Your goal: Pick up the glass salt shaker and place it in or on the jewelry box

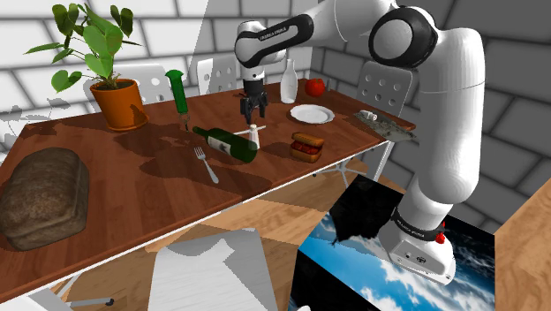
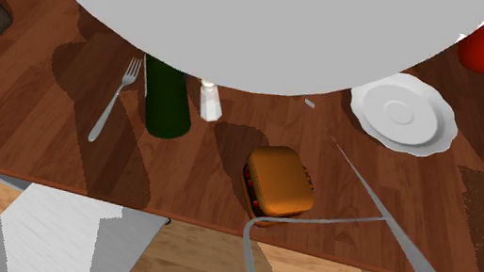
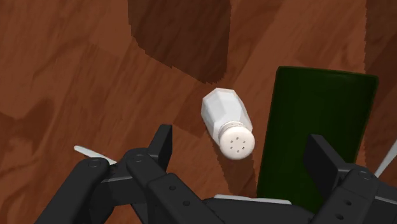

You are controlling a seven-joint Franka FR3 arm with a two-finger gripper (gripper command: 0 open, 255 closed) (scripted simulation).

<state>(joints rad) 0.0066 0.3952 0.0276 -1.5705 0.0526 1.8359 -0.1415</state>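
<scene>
The salt shaker [image 1: 254,134] is a small white faceted shaker with a holed cap. It stands upright on the brown table beside a lying dark green bottle [image 1: 228,141]. My gripper [image 1: 253,111] hangs a short way above it, open and empty. In the wrist view the shaker [image 3: 228,118] lies ahead of the gripper [image 3: 242,153], between the lines of the spread fingers [image 3: 162,146] and untouched. The jewelry box [image 1: 307,146], orange-brown with a domed shut lid, sits near the table's front edge, toward the shoulder view's right of the shaker. From above, the shaker [image 2: 210,101] and the box [image 2: 278,182] stand apart.
The green bottle [image 3: 318,137] lies close beside the shaker. A fork [image 1: 206,164], a white plate [image 1: 312,113], a tomato [image 1: 315,87], a white bottle [image 1: 289,81], a potted plant [image 1: 116,97], a green grinder [image 1: 179,91] and a bread loaf [image 1: 42,196] share the table [image 1: 141,190].
</scene>
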